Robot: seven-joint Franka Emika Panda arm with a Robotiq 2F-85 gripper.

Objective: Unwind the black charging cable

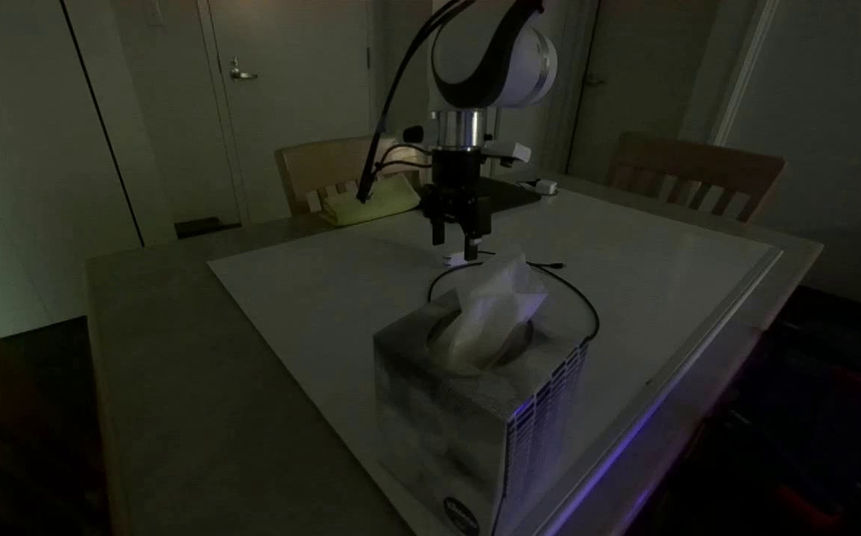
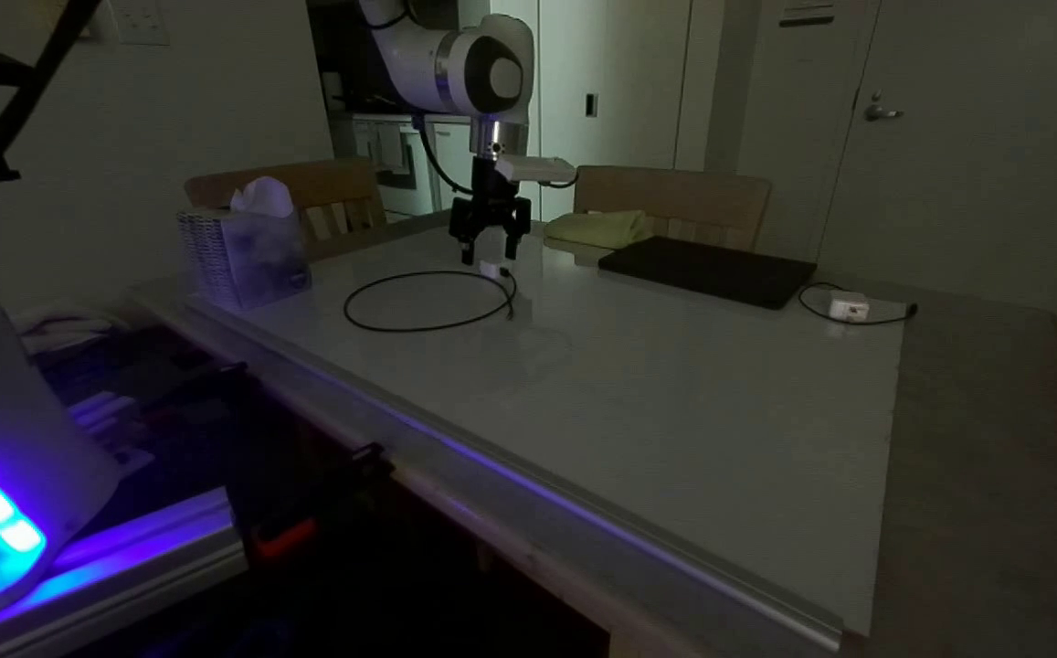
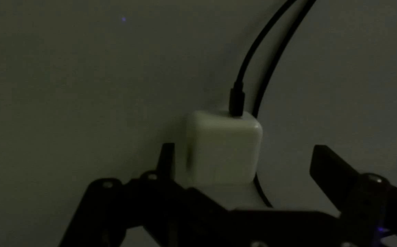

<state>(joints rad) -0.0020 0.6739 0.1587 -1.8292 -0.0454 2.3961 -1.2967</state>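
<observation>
Black charging cable near and below the pincer

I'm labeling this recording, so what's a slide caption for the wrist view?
Open claw above the charger, the cable plugged into it.

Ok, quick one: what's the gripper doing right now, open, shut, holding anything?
Gripper: open, holding nothing; the white charger block lies below it, ungripped.

No text can be read; a dark oval label, too blurred to be deciphered, is carried by the tissue box near a bottom corner.
</observation>
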